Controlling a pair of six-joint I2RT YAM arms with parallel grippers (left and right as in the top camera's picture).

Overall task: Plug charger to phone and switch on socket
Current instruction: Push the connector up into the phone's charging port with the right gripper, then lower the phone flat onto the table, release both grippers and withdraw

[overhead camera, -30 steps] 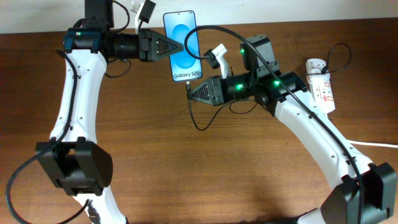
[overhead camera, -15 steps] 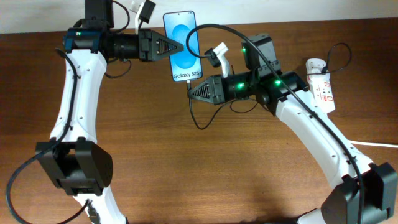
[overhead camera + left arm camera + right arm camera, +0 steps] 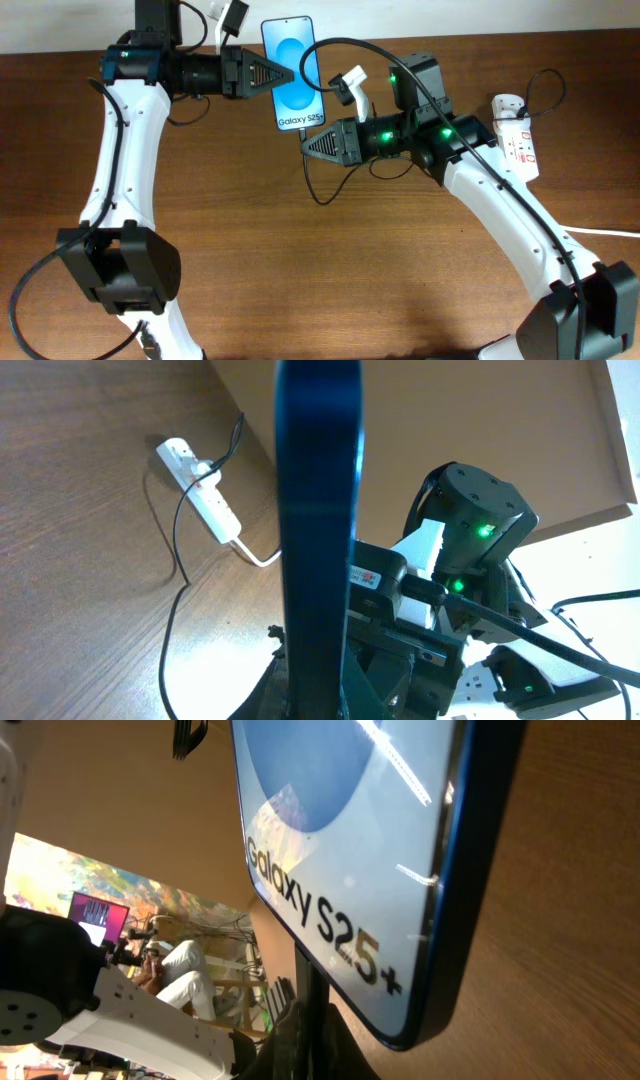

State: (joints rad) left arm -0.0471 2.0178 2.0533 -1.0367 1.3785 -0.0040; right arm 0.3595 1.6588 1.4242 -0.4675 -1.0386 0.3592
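Left hand (image 3: 289, 75) grips the phone (image 3: 290, 45) edgewise; right hand (image 3: 306, 146) clamps the charger (image 3: 320, 204) just below.

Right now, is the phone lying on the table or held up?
Held up: the left gripper pinches the phone off the table, screen facing upward.

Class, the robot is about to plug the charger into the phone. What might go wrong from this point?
1. The left gripper grips the phone from one side only; the plug's push might pivot or slip it.
2. No view shows the port, so the right gripper could jam the charger tip against the frame.
3. The charger's slack loop beside that gripper might snag.
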